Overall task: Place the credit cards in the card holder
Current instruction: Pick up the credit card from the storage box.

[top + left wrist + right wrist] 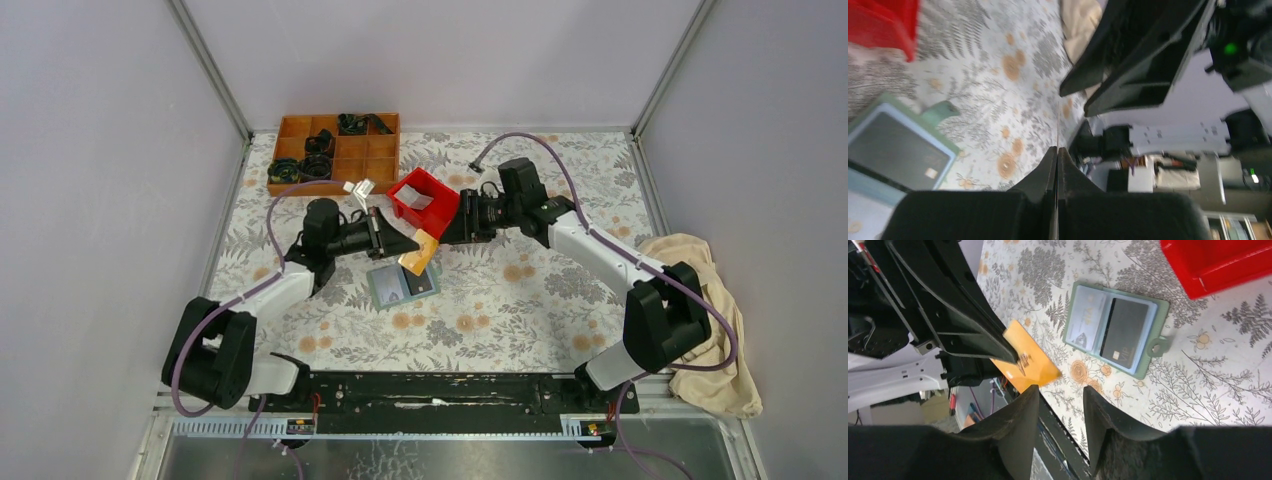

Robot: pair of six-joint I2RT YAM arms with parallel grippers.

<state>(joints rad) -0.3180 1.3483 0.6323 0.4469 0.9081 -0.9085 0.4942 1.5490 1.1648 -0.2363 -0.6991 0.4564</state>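
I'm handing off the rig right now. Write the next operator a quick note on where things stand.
Left end effector: shut on the yellow card, above the table.
Right end effector: open, empty, close to that card.
Holder: open flat on the table, dark card and whitish card in its pockets.
Done: two cards in. To do: the yellow card.

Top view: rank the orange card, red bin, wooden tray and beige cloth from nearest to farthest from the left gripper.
1. orange card, pinched in the left gripper itself.
2. red bin, just beyond, slightly right.
3. wooden tray, back left corner.
4. beige cloth, far right side.
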